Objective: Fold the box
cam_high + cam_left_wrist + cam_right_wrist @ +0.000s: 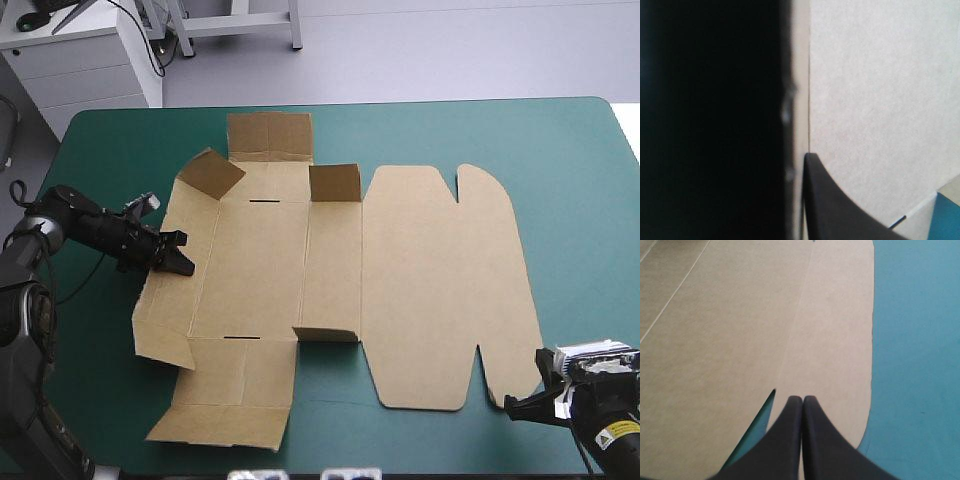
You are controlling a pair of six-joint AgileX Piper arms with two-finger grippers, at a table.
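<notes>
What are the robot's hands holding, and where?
The left gripper seems to pinch the box by its left side panel. The right gripper is shut on nothing.

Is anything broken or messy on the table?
Nothing stands out. The box lies spread flat on the teal-green table, with no tears showing. A few small flaps stand up along their creases, which looks like ordinary folding, not damage.

high camera overlooks the whole box (420, 290); wrist cameras sit close upon it
</notes>
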